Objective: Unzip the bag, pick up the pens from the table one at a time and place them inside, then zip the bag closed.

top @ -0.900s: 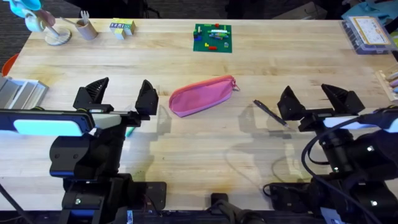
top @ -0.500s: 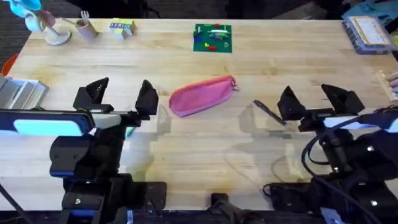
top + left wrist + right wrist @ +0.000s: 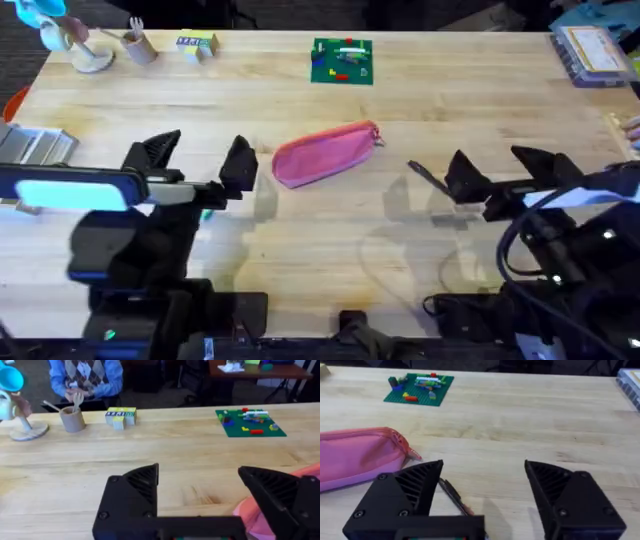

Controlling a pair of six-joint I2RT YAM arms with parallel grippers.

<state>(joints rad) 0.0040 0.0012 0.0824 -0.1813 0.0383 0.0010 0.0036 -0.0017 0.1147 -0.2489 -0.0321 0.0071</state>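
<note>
Two claws, one bag (image 3: 323, 154), one black pen (image 3: 427, 178)

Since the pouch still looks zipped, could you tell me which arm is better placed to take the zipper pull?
Probably the right. The red pull sits at the bag's end facing the open right gripper; the open left gripper flanks the opposite end.

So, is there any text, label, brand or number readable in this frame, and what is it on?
None can be read.
The small box at the far edge of the table has a printed top, too blurred to read.
The flat case at the far right corner has a printed sheet, also illegible.
The bag shows no lettering.
</note>
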